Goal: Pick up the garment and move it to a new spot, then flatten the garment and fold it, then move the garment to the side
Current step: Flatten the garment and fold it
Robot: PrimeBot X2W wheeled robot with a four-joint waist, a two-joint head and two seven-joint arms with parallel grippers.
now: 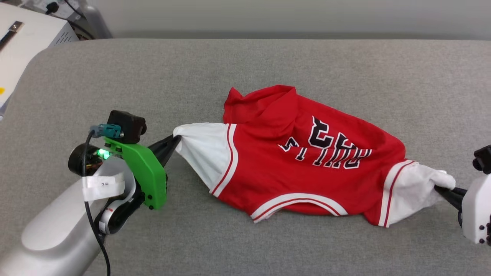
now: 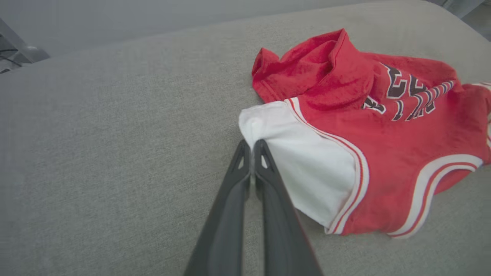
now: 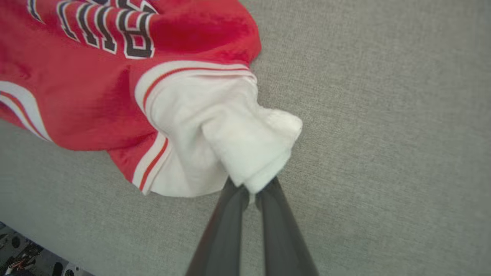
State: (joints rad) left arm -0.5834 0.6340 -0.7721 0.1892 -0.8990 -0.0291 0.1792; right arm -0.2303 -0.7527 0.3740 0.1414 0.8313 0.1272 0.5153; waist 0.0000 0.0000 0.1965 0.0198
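Red and white, the garment [image 1: 307,161] lies crumpled in the middle of the grey cloth table [image 1: 268,61], soft, light and floppy, with the left gripper [image 2: 251,147] and the right gripper [image 3: 251,189] each pinched shut on a white sleeve, good holding spots.

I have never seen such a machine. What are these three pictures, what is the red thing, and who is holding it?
It is a two-armed robot. The wide picture comes from a camera on its head; the other two from cameras on its wrists, looking along dark fingers. On the grey padded surface lies the garment, a crumpled red T-shirt with white sleeves. The left gripper is shut on one sleeve tip, the right gripper on the other, bunched sleeve.
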